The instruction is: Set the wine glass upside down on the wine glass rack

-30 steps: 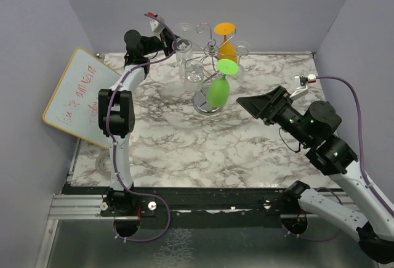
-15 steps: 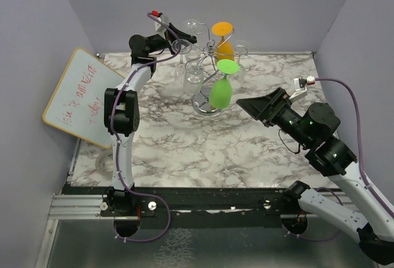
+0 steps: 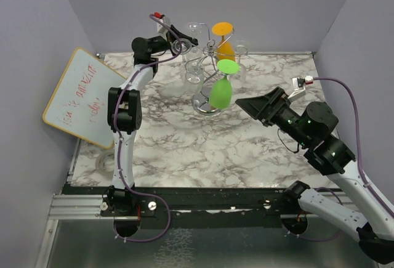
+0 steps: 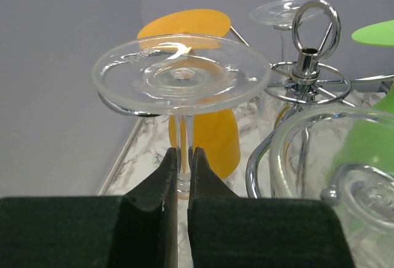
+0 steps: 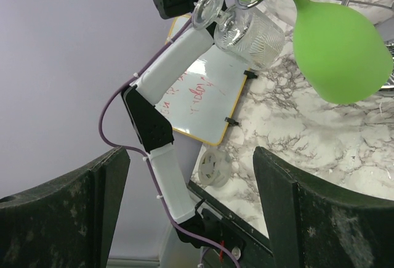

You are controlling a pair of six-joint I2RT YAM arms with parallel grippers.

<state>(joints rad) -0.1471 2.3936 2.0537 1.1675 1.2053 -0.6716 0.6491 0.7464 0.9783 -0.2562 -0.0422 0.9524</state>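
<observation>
Here, in the top view, the wine glass rack [image 3: 208,51] stands on the marbled desk [image 3: 184,138] toward 12 o'clock. Your left hand [image 4: 183,157] is clamped on the stem of the clear wine glass [image 4: 181,74]. The glass is upside down, foot uppermost, at about 10 to 11 o'clock from the rack's centre ring [image 4: 314,28]. In the left wrist view a curled wire arm shows just under the foot's left rim; whether the foot bears on it cannot be told. A green glass [image 3: 220,92] hangs inverted at 6 o'clock of the ring, an orange glass [image 3: 225,43] at 1 o'clock, and another clear glass [image 4: 286,12] at 9 o'clock. Your right hand [image 3: 252,103] hovers well apart from the rack at its 4 o'clock, fingers [image 5: 74,206] spread wide and holding nothing. A whiteboard [image 3: 80,95] leans at the desk's 9 o'clock edge.
</observation>
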